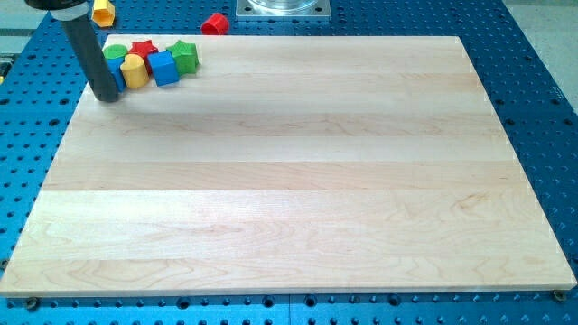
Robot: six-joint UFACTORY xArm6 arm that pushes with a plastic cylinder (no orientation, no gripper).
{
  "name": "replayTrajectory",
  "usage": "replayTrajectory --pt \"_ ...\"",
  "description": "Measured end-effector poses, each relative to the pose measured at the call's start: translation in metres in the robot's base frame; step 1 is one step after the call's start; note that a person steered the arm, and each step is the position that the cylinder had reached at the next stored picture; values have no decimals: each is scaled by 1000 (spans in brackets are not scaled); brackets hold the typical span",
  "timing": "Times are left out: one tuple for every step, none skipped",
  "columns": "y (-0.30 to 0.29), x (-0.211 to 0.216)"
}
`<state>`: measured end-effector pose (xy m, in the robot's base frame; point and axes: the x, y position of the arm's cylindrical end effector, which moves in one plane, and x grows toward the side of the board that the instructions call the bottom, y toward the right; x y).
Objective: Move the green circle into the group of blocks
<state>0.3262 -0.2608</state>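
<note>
The green circle (115, 52) lies at the board's top left corner, touching a red star (143, 49) on its right. Below them sit a yellow block (134, 70) and a blue cube (163, 69), and a green star-like block (184, 56) is to the right of the red star. A blue block (116, 76) shows partly behind the rod. They form one tight cluster. My tip (107, 95) rests on the board just below and left of the cluster, next to the partly hidden blue block.
A yellow block (102, 10) and a red block (215, 23) lie off the wooden board (298, 181) on the blue perforated table at the view's top. A metal base plate (284, 7) is at top centre.
</note>
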Motion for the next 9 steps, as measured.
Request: replayTrajectory --pt "2 -8" --pt "4 -13" --pt "4 -13" --pt "-37 -2" --pt "-44 -25" --pt "-44 -72" --pt "-38 -94" --pt "-22 -100" --pt "0 -100"
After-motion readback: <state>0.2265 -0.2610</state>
